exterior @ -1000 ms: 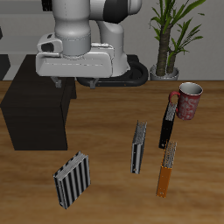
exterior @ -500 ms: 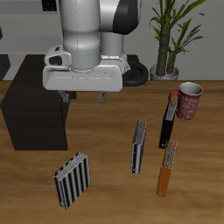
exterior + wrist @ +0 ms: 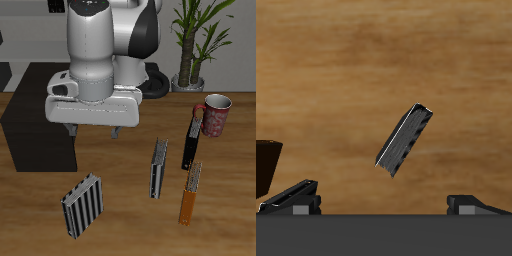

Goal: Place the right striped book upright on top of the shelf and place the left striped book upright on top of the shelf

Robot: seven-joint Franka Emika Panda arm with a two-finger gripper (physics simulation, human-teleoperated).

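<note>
The right striped book (image 3: 82,205) stands on its edge on the table near the front edge, its black and grey-white striped cover facing the front. The left striped book (image 3: 158,167) rests on its long edge near the middle of the table; it also shows in the wrist view (image 3: 406,140). The shelf (image 3: 40,125), a low black cabinet, stands farther back beside my gripper. My gripper (image 3: 93,130) is open and empty, above the table beside the shelf, apart from both books. Its fingertips (image 3: 291,195) show spread wide in the wrist view.
A black book (image 3: 190,140) and an orange book (image 3: 190,192) lie beyond the left striped book. A red patterned mug (image 3: 216,115) stands behind them. A potted plant (image 3: 192,40) stands at the back.
My gripper has come down and forward, from over the shelf's edge towards the table between the shelf and the books. The books have not moved.
</note>
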